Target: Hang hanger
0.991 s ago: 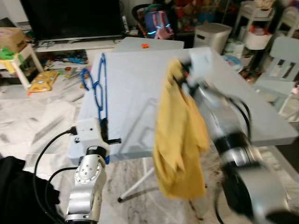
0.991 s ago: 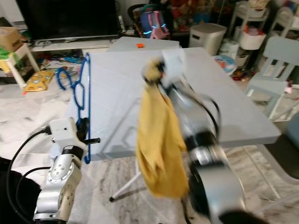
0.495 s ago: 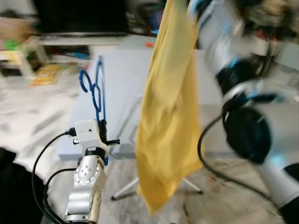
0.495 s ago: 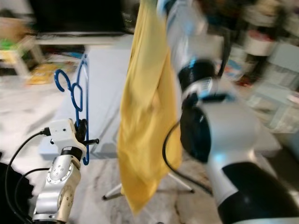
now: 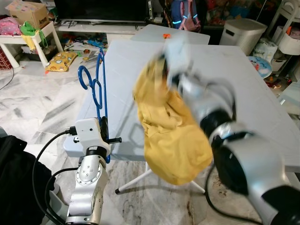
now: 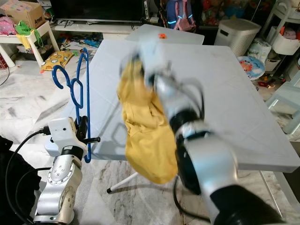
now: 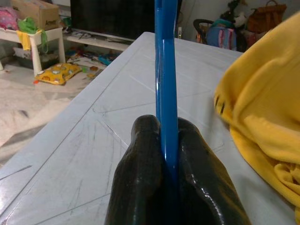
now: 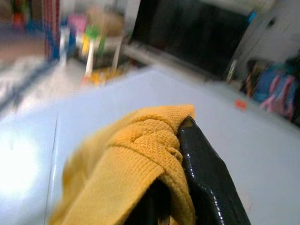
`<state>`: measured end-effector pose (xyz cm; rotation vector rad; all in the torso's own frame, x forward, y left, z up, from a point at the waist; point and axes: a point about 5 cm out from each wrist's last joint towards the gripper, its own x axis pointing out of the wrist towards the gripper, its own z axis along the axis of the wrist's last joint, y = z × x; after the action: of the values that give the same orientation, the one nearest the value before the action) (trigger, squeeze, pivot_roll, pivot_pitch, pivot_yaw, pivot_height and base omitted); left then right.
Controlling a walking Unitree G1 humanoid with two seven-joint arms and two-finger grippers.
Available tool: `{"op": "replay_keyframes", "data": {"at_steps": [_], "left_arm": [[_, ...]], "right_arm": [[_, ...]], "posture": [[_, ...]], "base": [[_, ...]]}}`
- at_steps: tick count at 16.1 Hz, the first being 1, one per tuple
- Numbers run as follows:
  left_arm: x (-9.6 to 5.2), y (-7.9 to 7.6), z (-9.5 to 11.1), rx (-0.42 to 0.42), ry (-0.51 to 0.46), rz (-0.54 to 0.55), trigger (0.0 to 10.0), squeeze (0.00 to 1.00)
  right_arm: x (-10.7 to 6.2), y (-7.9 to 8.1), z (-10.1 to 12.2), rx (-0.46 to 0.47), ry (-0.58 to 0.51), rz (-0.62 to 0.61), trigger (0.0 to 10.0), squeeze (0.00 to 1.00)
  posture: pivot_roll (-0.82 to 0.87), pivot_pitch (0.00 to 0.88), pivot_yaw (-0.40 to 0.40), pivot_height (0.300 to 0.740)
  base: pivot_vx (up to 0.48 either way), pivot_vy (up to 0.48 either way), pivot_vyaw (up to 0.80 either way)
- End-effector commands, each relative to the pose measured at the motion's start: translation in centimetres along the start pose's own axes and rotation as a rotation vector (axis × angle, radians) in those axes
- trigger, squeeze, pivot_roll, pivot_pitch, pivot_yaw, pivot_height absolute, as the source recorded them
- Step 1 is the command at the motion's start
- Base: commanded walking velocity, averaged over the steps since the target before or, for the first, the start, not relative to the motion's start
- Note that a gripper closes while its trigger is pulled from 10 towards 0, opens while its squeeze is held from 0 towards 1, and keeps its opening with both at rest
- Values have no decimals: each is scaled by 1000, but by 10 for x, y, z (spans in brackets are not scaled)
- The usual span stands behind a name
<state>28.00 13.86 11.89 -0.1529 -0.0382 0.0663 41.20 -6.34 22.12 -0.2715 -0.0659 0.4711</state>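
While the blue hanger (image 7: 165, 93) is being clamped upright by the left gripper (image 7: 168, 159) —
the yellow garment (image 5: 171, 133) is being gripped by the right gripper (image 8: 187, 154) over the grey table (image 5: 262, 112).

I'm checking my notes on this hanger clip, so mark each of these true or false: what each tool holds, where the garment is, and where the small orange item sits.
1. The left tool is shut on the blue hanger. True.
2. The right tool holds a yellow garment. True.
3. The garment is already threaded on the hanger. False: it hangs from the right tool, apart from the hanger.
4. The hanger lies flat on the grey table. False: it stands upright in the left tool at the table's left edge.
5. A small orange object sits on the far table. True.
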Motion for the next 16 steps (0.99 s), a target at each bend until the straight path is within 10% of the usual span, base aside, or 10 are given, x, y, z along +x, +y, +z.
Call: {"op": "replay_keyframes", "data": {"at_steps": [1,2,3,8,16], "left_arm": [[-1,-4,-9,-22,45,4,10000,0],[-1,-5,-10,-22,49,-3,10000,0],[-2,-6,-10,-24,54,-9,10000,0],[-3,-7,-14,-29,72,-23,10000,0],[-5,-16,-6,-36,57,-120,10000,0]], "right_arm": [[-3,-7,-7,-36,44,16,10000,0],[-9,-8,-23,-27,105,37,10000,0],[-19,-9,-47,-47,186,109,10000,1000],[-38,-18,-66,-294,239,305,10000,1000],[-60,-49,-74,-117,276,346,10000,1000]], "posture": [[-27,0,-38,740],[-28,0,-37,740],[-28,0,-35,740],[-32,0,-29,740],[7,0,-34,740]], "base": [[0,0,0],[0,0,0],[0,0,0],[0,0,0],[0,0,0]]}}
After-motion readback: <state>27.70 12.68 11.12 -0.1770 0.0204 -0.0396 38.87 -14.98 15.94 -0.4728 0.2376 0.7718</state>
